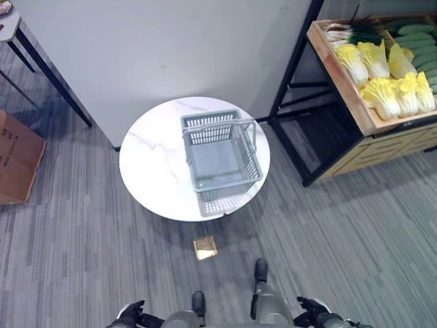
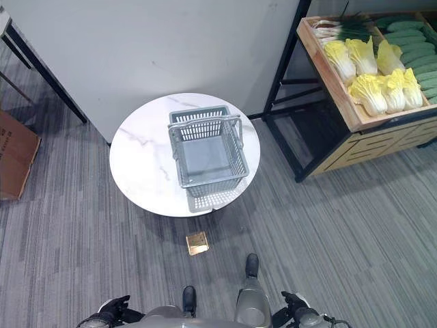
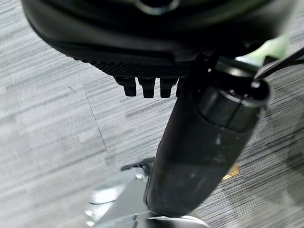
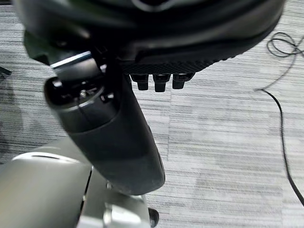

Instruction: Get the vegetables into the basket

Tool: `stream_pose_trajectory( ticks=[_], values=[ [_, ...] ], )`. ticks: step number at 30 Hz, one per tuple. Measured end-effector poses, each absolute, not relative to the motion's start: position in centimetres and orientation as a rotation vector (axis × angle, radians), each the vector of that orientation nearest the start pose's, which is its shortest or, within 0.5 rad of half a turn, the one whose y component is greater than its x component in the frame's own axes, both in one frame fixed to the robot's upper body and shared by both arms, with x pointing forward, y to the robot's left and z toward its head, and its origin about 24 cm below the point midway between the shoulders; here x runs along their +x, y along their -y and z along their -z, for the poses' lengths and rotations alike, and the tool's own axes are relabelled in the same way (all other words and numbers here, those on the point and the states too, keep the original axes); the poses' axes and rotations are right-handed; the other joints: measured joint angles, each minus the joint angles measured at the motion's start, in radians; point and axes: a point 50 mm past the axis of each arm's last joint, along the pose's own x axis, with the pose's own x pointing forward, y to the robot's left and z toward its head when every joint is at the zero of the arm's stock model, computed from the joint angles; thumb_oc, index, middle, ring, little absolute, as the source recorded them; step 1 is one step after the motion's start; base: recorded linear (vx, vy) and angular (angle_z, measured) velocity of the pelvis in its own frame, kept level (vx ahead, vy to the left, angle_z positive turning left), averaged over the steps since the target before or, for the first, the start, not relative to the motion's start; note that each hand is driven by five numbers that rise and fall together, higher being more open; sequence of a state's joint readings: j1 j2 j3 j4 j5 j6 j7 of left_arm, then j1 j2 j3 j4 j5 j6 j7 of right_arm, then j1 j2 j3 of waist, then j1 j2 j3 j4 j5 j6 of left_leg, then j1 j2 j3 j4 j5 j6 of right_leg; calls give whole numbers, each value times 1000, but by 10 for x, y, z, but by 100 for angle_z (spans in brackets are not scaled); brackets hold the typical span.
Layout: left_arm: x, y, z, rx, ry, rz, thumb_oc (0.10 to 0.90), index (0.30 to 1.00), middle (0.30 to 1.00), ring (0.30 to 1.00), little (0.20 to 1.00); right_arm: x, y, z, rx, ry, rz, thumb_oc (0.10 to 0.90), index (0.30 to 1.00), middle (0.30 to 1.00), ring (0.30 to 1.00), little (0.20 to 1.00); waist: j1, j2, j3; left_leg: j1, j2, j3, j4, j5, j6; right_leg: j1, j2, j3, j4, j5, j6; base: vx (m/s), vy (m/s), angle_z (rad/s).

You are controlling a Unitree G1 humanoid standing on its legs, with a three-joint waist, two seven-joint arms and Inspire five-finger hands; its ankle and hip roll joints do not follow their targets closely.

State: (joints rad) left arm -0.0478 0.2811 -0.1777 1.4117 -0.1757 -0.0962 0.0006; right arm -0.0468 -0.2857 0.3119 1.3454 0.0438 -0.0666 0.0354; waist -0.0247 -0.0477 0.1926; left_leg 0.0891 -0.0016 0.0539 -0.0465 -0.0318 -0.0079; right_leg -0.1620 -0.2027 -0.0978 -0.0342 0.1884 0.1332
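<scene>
A grey plastic basket (image 1: 222, 160) stands empty on a round white marble table (image 1: 153, 171), its handle raised at the far side. The vegetables lie in a wooden crate (image 1: 362, 113) on a black rack at the far right: yellow-white cabbages (image 1: 382, 96), green cucumbers (image 1: 420, 41) and green onions (image 1: 351, 31). My left hand (image 1: 130, 313) hangs low at the bottom left, far from the table. My right hand (image 1: 308, 309) hangs at the bottom right. In the wrist views each hand's fingers (image 3: 148, 87) (image 4: 161, 81) are relaxed over bare carpet, holding nothing.
A small brown square (image 1: 205, 247) lies on the grey carpet in front of the table. A cardboard box (image 1: 17, 157) sits at the far left, beside a dark-legged table (image 1: 41, 65). A white wall panel (image 1: 164, 48) rises behind the round table.
</scene>
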Motion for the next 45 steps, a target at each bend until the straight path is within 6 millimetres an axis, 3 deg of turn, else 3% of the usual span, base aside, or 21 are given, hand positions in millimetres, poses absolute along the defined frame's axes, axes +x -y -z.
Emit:
stream_pose_trajectory(
  ticks=[2,6,7,9,11,13,15,17,20,21,24,25,28,30,34,36,40,41,42,45],
  values=[
    [75,-251,162,209,-1265,-152,900,1000,1000,1000,1000,88,251,159,-413,-1264,-77,900,1000,1000,1000,1000,0,36,-2,2,64,3,26,-4,-11,29,61,-33,-11,-12,-46,161,-269,10],
    [80,-259,158,215,-1250,-179,900,1000,1000,1000,1000,104,251,154,-419,-1200,-86,900,1000,1000,1000,1000,0,35,-3,-40,134,-36,157,15,-40,71,129,-57,-19,-61,-99,85,-213,5],
    [83,-260,158,217,-1242,-180,900,1000,1000,1000,1000,110,251,152,-422,-1179,-87,900,1000,1000,1000,1000,-1,36,-4,-55,146,-47,181,25,-65,73,141,-64,-18,-67,-111,61,-164,5],
    [84,-258,158,213,-1237,-178,900,1000,1000,1000,1000,113,253,151,-433,-1169,-86,900,1000,1000,1000,1000,0,43,-8,-69,156,-46,201,48,-104,76,154,-72,-8,-74,-141,72,-166,13],
    [89,-255,158,218,-1227,-180,900,1000,1000,1000,1000,111,259,150,-418,-1173,-46,900,1000,1000,1000,1000,-13,54,-12,-120,164,-88,286,80,-153,77,161,-103,18,-115,-149,66,-69,39],
    [92,-255,157,207,-1210,-191,900,1000,1000,1000,1000,106,265,150,-424,-1192,-28,900,1000,1000,1000,1000,-6,43,-7,-159,165,-98,331,100,-170,90,153,-117,9,-125,-161,46,19,32],
    [93,-253,157,206,-1205,-183,900,1000,1000,1000,1000,102,273,148,-439,-1210,-11,900,1000,1000,1000,1000,-15,54,-11,-175,166,-74,233,87,-180,96,152,-124,-7,-131,-167,91,91,34],
    [101,-251,156,237,-1190,-158,900,1000,1000,1000,1000,99,278,148,-447,-1228,11,900,1000,1000,1000,1000,-15,59,-9,-186,157,-61,15,99,-167,97,158,-120,-33,-121,-152,84,115,23],
    [90,-250,159,229,-1209,-155,900,1000,1000,1000,1000,100,279,147,-451,-1233,18,900,1000,1000,1000,1000,7,76,-4,-195,162,-67,2,115,-144,97,196,-71,-19,-119,-150,60,163,-58],
    [82,-248,161,221,-1234,-155,900,1000,1000,1000,1000,102,278,147,-450,-1213,13,900,1000,1000,1000,1000,-3,80,-4,-190,147,-65,26,125,-130,105,203,-57,-19,-119,-153,59,184,-89],
    [88,-242,161,217,-1223,-134,900,1000,1000,1000,1000,95,280,148,-450,-1232,21,900,1000,1000,1000,1000,-23,96,-5,-171,133,-28,32,136,-106,105,203,-37,-14,-120,-150,35,169,-33],
    [92,-242,161,222,-1216,-128,900,1000,1000,1000,1000,90,278,150,-443,-1252,18,900,1000,1000,1000,1000,-24,100,-3,-146,123,-6,-1,116,-77,97,192,-21,5,-123,-137,10,90,-30],
    [97,-244,159,230,-1197,-127,900,1000,1000,1000,1000,74,268,156,-413,-1294,-5,900,1000,1000,1000,1000,-21,77,0,-129,68,17,-22,114,-34,68,135,6,68,-147,-93,-1,108,-13],
    [97,-245,158,230,-1198,-129,900,1000,1000,1000,1000,71,259,160,-391,-1304,-22,900,1000,1000,1000,1000,-20,75,1,-108,38,28,-42,114,-12,69,105,17,81,-153,-69,21,51,-5],
    [96,-249,158,232,-1200,-143,900,1000,1000,1000,1000,69,257,161,-376,-1312,-13,900,1000,1000,1000,1000,-19,66,-1,-92,22,31,-42,106,0,91,90,18,63,-151,-54,60,0,-1],
    [92,-253,158,232,-1215,-161,900,1000,1000,1000,1000,69,267,158,-349,-1308,50,900,1000,1000,1000,1000,-20,59,-4,-77,25,34,-42,99,-2,114,93,18,46,-150,-52,48,-32,-6],
    [85,-267,155,256,-1242,-184,900,1000,1000,1000,1000,84,343,122,-597,-1277,206,900,1000,1000,1000,1000,-22,46,-40,-68,33,41,-42,91,-5,129,102,21,25,-148,-53,0,-13,-4],
    [85,-270,154,265,-1239,-181,900,1000,1000,1000,1000,89,363,109,-674,-1274,229,900,1000,1000,1000,1000,-22,47,-41,-68,32,41,-42,91,-5,130,102,21,25,-147,-53,0,0,0],
    [85,-273,153,282,-1240,-176,900,1000,1000,1000,1000,93,397,83,-804,-1264,309,900,1000,1000,1000,1000,-22,50,-45,-67,32,41,-41,91,-5,131,102,22,25,-147,-52,0,0,0],
    [80,-278,152,298,-1248,-177,900,1000,1000,1000,1000,121,449,22,-984,-1140,500,900,1000,1000,1000,1000,-21,43,-51,-69,35,42,-40,91,-5,131,106,22,21,-145,-53,-38,-8,-2]
  ],
)
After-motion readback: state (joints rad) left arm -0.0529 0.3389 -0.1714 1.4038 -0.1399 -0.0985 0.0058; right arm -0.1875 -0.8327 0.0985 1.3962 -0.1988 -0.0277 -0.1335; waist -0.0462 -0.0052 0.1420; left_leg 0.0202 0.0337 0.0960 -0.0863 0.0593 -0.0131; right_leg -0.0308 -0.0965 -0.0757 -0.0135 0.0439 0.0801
